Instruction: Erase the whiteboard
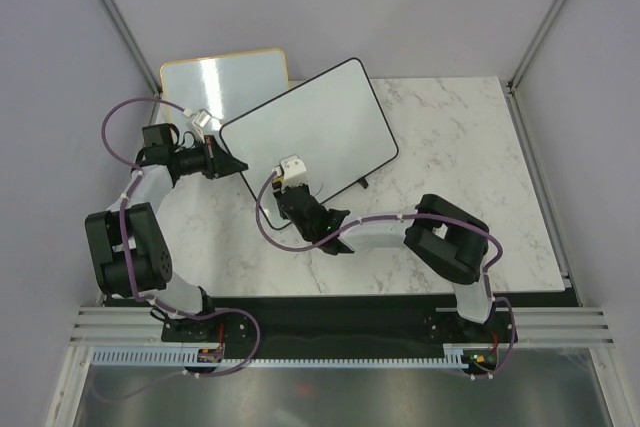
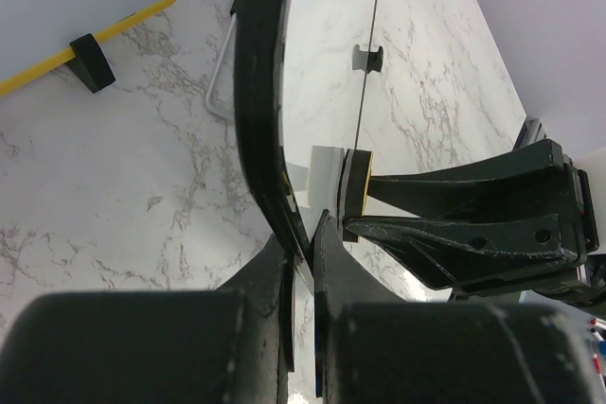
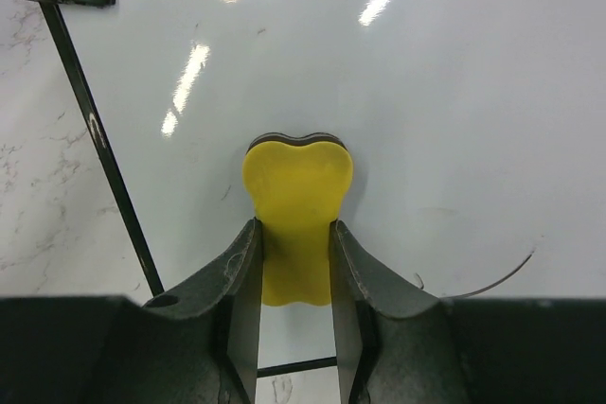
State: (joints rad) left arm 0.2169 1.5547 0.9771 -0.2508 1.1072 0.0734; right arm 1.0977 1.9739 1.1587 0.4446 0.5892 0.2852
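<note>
The whiteboard (image 1: pixel 310 137), black-framed and white, lies tilted across the middle of the marble table. My left gripper (image 1: pixel 235 164) is shut on its left edge; in the left wrist view the fingers (image 2: pixel 308 234) pinch the black frame (image 2: pixel 260 111). My right gripper (image 1: pixel 292 182) is over the board's near edge, shut on a yellow eraser (image 3: pixel 297 205) that rests against the white surface (image 3: pixel 426 92). The eraser (image 2: pixel 352 182) also shows edge-on in the left wrist view. A thin dark arc (image 3: pixel 502 276) remains on the board near the right finger.
A smaller orange-framed whiteboard (image 1: pixel 225 82) lies at the back left, partly under the big board's corner, with a black foot (image 2: pixel 90 59). The marble table (image 1: pixel 470 147) extends to the right. Purple cables trail from both arms.
</note>
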